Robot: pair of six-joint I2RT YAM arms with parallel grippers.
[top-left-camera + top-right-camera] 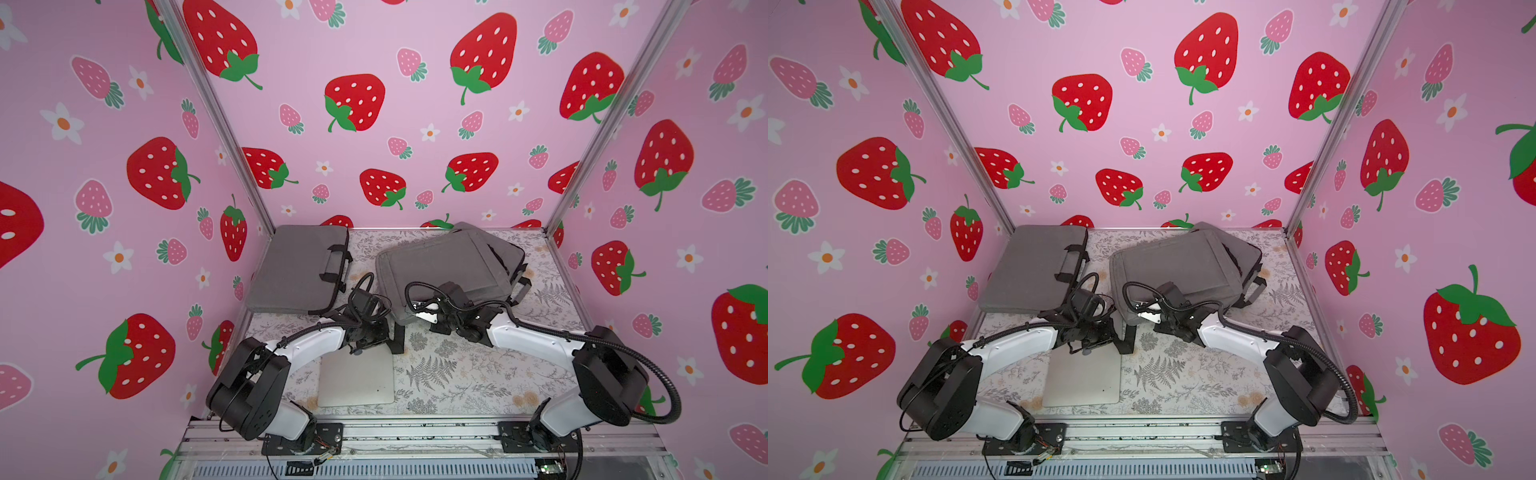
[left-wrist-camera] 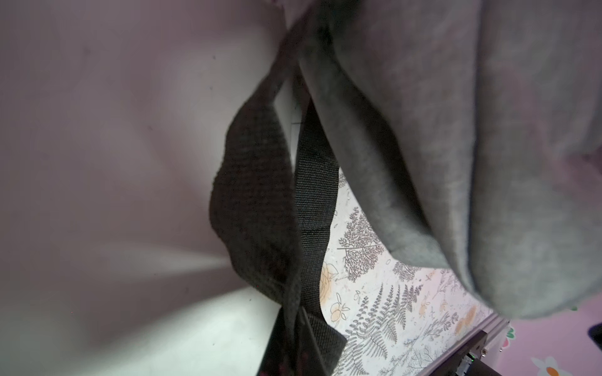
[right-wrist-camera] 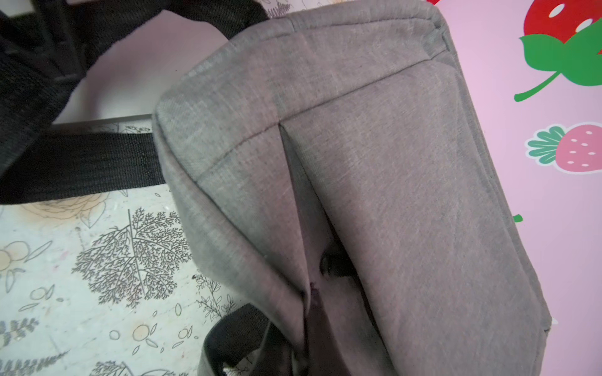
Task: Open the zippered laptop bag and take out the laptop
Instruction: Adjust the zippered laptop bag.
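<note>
Grey woven-fabric laptop bag point(image 1: 449, 266): soft padded rectangle, mid-table toward back right. Long axis runs skewed left to right, handle edge toward the right wall, near corner raised.

Silver flat rectangular laptop point(image 1: 357, 382): smooth, rounded corners, lying outside the bag at front centre.

Black webbing strap point(image 2: 312, 182): ribbed, hanging off the bag.

Left gripper point(image 1: 388, 334): closed, strap in its grasp.

Right gripper point(image 1: 419, 312): closed on the bag's near-corner fabric.

Second grey fabric bag point(image 1: 299, 270): flat, back left.

Table point(image 1: 478, 374): pale fern-and-flower print.

Walls point(image 1: 415, 62): pink, strawberry pattern.
</note>
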